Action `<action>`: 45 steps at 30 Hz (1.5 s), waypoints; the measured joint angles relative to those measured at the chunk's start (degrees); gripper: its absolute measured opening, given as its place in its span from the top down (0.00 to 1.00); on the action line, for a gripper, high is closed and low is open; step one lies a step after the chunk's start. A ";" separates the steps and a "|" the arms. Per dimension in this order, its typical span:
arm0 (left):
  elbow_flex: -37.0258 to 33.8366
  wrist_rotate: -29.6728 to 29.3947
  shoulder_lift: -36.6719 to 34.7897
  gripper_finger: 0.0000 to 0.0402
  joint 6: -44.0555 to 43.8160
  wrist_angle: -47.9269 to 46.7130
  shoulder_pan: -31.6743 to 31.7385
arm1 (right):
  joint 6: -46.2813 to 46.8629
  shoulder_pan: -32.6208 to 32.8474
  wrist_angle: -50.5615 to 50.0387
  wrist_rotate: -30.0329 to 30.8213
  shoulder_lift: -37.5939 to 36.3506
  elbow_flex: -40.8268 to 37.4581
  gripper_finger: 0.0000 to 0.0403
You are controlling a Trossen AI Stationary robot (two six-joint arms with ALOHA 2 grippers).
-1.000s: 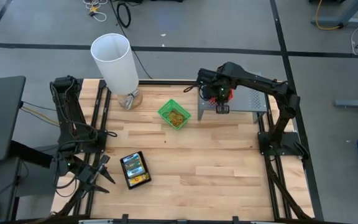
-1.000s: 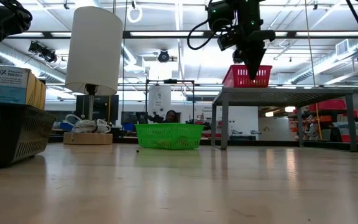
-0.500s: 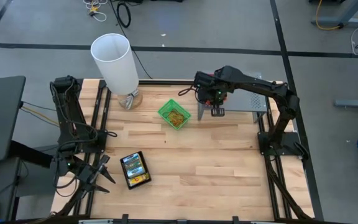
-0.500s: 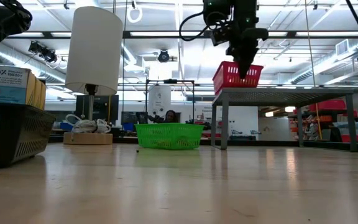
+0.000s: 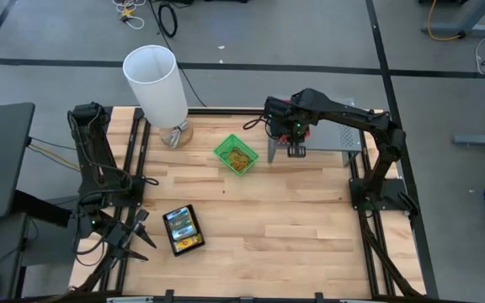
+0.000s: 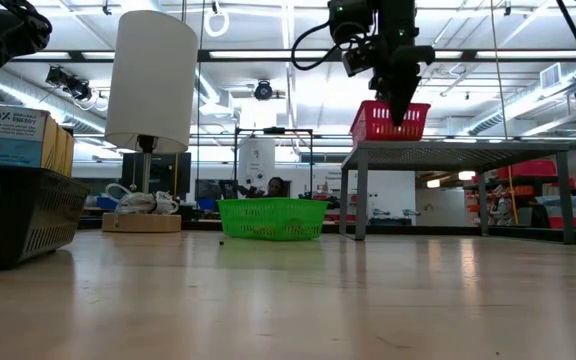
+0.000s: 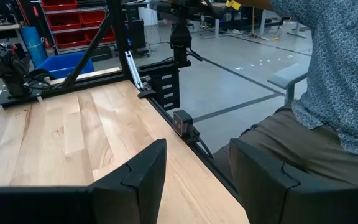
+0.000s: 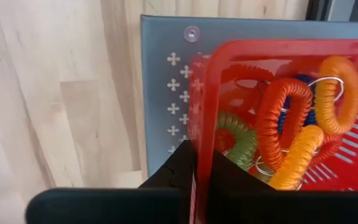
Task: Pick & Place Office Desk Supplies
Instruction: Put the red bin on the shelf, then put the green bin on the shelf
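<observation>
Worktop point(image 5: 251, 227): pale wood planks, black metal frame along the edges. Floor point(image 5: 310, 34): grey concrete crossed by dark lines, loose cables lying on it. Ceiling point(image 6: 268, 75): exposed ducts and bright strip lights. Shelving point(image 7: 73, 15): red bins stacked behind, one blue bin point(image 7: 64, 65) below. Person point(image 7: 328, 93): seated beside the worktop, patterned shirt, khaki trousers.

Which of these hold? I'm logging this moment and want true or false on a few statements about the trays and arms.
1. The right gripper clamps the red tray's wall. True.
2. The red tray is on the wooden table. False: it is on the grey riser.
3. The green tray sits on the tabletop. True.
4. The left gripper holds a crayon box. False: it is open and empty.
5. The red tray holds coiled loop bands. True.
</observation>
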 joint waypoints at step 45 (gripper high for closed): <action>-0.02 0.02 0.02 0.55 -0.07 -0.04 0.00 | 4.50 8.51 -0.81 10.83 -0.04 10.43 0.58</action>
